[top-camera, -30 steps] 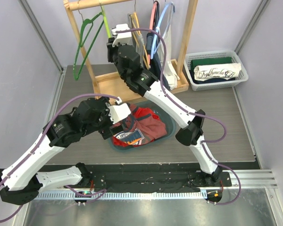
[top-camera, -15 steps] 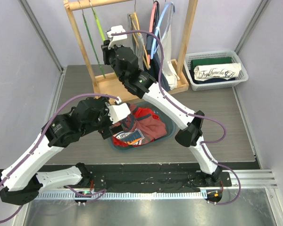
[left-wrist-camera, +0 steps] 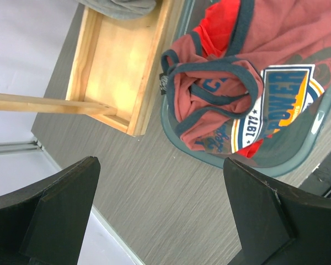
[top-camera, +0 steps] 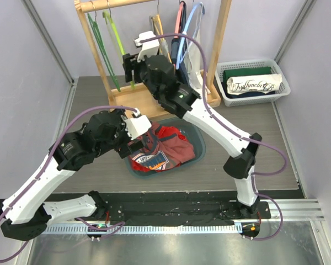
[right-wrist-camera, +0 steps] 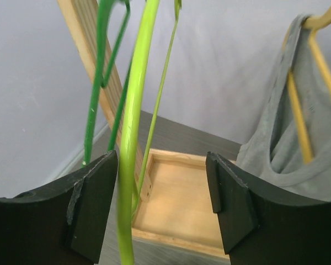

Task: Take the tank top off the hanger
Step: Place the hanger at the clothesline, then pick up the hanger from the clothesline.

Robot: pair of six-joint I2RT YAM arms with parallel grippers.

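Note:
A red tank top [top-camera: 168, 146] lies crumpled in the teal basin [top-camera: 198, 144], off any hanger; the left wrist view shows the tank top [left-wrist-camera: 220, 94] with its navy trim. My left gripper [top-camera: 129, 148] hovers open at the basin's left edge, nothing between its fingers [left-wrist-camera: 60, 210]. The light green hanger [top-camera: 117, 41] hangs bare on the wooden rack. My right gripper [top-camera: 128, 69] stands open around the hanger's lower bar [right-wrist-camera: 135, 110], which passes close to the left finger [right-wrist-camera: 91, 204] without being clamped.
A dark green hanger [top-camera: 99, 38] hangs left of the light green one. A grey top [right-wrist-camera: 287, 143] hangs on a yellow hanger [right-wrist-camera: 298, 110] to the right, with more hangers beyond. The rack's wooden base [left-wrist-camera: 121, 61] sits behind the basin. A white basket [top-camera: 254, 83] of folded clothes stands back right.
My right gripper has opened and let go of the light green hanger, which now hangs from the rod; the right arm shifted slightly right. The left arm has barely moved.

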